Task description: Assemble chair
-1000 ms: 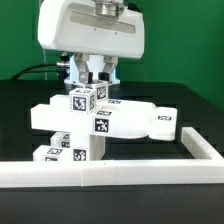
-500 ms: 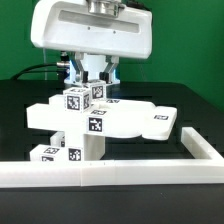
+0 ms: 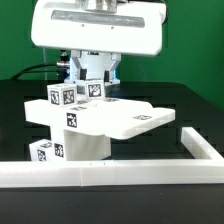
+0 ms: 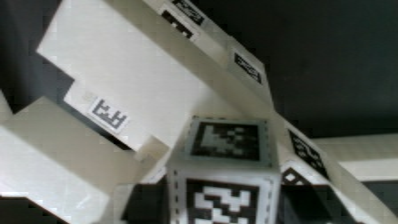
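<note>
We see the chair [image 3: 95,125] standing on the black table [image 3: 190,115], just behind the white border frame [image 3: 120,172], its flat panel's long axis pointing toward the exterior view's right. The gripper [image 3: 92,82] sits atop it; its jaws are about a third open.

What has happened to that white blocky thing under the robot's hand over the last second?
The chair has turned under the gripper: its flat panel now swings more toward the camera and the exterior view's right, and the tagged blocks have shifted toward the exterior view's left. The gripper sits right above the top blocks, its grasp hidden. The white border frame and the black table have not moved.
</note>
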`<state>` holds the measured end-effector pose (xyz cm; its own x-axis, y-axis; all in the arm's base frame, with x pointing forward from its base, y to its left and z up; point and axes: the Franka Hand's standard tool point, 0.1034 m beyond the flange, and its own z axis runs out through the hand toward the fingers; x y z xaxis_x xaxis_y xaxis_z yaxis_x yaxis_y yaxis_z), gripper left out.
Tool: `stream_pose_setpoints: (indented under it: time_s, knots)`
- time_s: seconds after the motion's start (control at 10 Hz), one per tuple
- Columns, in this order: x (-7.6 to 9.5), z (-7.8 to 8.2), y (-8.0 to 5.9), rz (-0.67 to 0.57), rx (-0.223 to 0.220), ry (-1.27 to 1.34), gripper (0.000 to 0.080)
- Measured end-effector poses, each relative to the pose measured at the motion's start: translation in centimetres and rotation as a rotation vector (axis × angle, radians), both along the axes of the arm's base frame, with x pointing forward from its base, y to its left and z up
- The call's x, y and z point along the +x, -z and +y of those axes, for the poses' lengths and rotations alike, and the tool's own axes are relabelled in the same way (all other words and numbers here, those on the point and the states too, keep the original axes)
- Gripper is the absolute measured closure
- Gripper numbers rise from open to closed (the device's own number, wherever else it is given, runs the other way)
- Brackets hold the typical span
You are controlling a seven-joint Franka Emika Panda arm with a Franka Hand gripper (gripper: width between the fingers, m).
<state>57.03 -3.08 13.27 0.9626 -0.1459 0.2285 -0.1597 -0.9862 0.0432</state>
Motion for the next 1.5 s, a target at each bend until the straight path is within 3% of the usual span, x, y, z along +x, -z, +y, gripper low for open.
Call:
stream_pose_setpoints:
  time_s: [0.2,0.3,0.4,0.5,0.6,0.7,1.0,1.3,1.5]
  knots:
    - [0.1,0.0,-0.1,-0.009,0.009,0.042,0.0518]
    - [0.1,0.0,0.0,-0.008,0.008,0.042,0.0356]
    - [0.1,0.0,0.0,-0.008,0.008,0.041,0.0356]
    - [0.1,0.3,0.0,-0.006,0.006,0.035,0.0222]
    - [0.1,1.3,0.0,-0.002,0.006,0.036,0.0222]
    - [0.0,2.5,0.0,0.004,-0.001,0.028,0.0159]
    - [0.0,2.0,-0.1,0.006,-0.001,0.023,0.0151]
    - [0.9,1.4,-1.3,0.017,-0.006,-0.062,0.0151]
    - [2.3,-0.6,-2.3,0.040,-0.024,-0.126,0.0151]
